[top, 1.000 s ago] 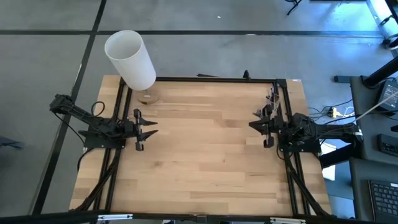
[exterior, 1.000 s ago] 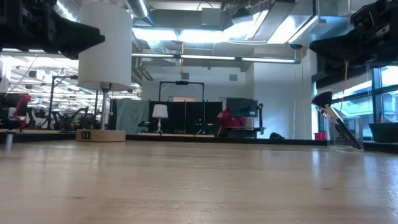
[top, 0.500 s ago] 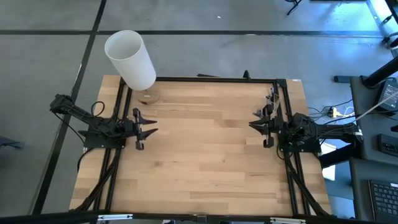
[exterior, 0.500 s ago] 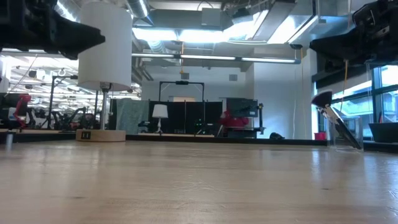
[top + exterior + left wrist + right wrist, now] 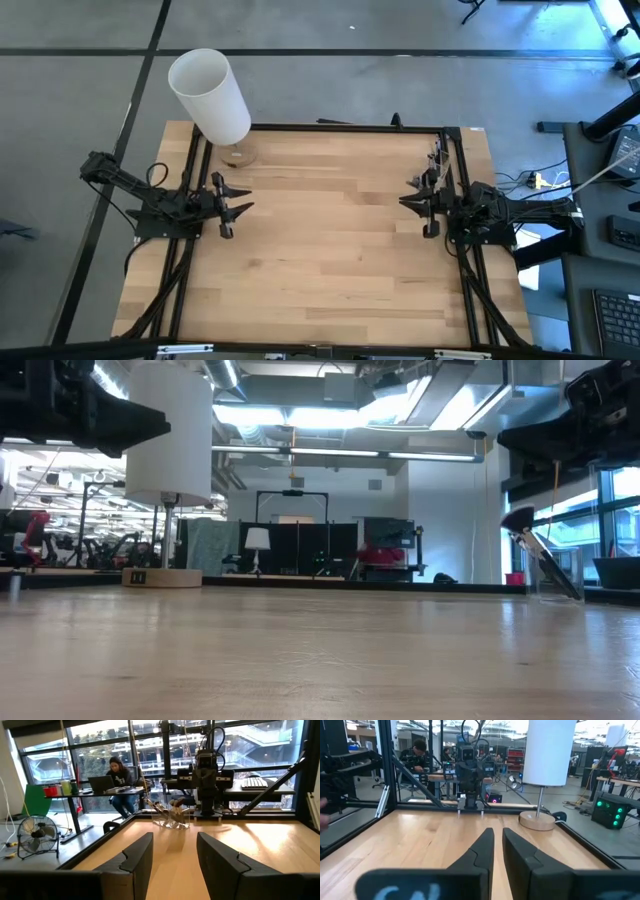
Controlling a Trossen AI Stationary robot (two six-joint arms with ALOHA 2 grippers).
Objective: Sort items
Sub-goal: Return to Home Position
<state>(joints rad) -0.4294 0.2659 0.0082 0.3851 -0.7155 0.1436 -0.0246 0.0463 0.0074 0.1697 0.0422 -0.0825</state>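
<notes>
both arms are waiting at the desk (image 5: 330, 260) sides. left gripper (image 5: 172, 857) jaws are apart, right gripper (image 5: 497, 851) jaws nearly closed, both empty. the brushes (image 5: 167, 812) are standing in a clear holder (image 5: 172, 820), ready for picking.

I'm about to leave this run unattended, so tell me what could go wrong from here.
1. The brushes lean bunched in a clear holder at the table's edge, near the right claw. Pulling one out may drag others along or tip the holder.
2. The lamp stands tall on a small base near the left claw. A wide swing of that arm could topple it.
</notes>
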